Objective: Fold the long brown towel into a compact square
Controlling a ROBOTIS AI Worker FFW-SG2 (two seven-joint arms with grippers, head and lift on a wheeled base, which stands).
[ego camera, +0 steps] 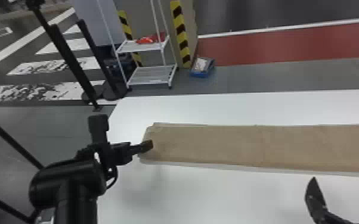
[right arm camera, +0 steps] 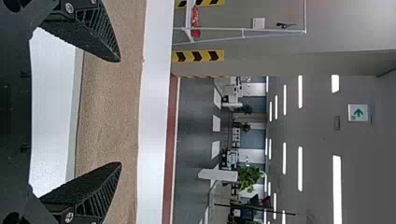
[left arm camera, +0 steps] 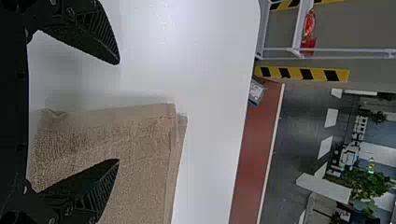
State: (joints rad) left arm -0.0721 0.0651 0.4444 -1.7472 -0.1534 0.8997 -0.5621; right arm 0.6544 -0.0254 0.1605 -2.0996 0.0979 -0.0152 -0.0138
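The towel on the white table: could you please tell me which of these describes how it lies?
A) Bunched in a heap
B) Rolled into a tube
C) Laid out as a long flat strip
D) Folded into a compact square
C: the towel runs flat along the table, from beside the left gripper to the head view's right edge.

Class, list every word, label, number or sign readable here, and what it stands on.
Words, labels, numbers: none readable.
Sign: green arrow, on a white panel in the room behind; the mark beside it is too small to read.
Brown towel: no text seen.
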